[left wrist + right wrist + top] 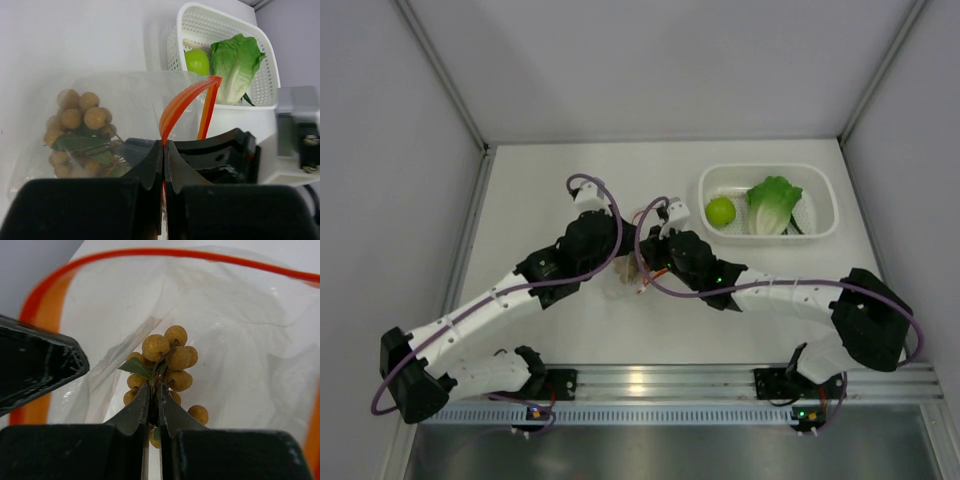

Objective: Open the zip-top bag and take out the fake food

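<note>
Inside bag [240, 340], right gripper [154, 401] clamps brown cluster [175, 357].

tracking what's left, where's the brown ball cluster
The brown cluster sits mid-table, inside the open zip-top bag, left of the white basket, pinched by the right hand.

zip-top bag [628, 278]: in the top view, part of it is hidden under the 2 grippers.
brown cluster [170, 365]: lower balls are hidden behind the right gripper [154, 388]; what its closed tips pinch cannot be told.
zip strip [182, 105]: lower end vanishes between the closed fingers of the left gripper [164, 144].
</note>
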Robot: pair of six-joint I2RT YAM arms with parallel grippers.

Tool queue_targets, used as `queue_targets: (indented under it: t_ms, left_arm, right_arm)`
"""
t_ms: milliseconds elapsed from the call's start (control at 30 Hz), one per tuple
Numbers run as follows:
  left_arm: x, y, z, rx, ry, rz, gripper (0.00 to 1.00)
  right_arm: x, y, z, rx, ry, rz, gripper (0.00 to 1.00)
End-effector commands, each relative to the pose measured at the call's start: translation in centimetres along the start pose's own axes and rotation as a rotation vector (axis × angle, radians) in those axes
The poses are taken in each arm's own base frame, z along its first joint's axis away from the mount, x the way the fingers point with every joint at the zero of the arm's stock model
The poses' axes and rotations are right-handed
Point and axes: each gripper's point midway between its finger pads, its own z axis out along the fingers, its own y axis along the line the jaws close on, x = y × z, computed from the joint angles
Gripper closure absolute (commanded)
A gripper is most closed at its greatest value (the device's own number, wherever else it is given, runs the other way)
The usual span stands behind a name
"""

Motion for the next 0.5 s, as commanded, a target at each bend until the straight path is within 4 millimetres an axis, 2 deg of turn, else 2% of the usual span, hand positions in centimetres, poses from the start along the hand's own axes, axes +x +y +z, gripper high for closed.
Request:
queue_targets:
  t_ms: [0,467]
  left_arm:
    - [-0.9,0.5,-0.3,-0.011,-0.047,0.051,1.0]
    - [-1.9,2.6,-0.4,-0.105,-0.103,0.133,1.0]
  right_arm:
    - [-3.9,1.2,-1.7,-0.024,-0.103,0.046,1.0]
    - [-7.1,0.9,-5.5,-0.009,-0.103,0.04,1.0]
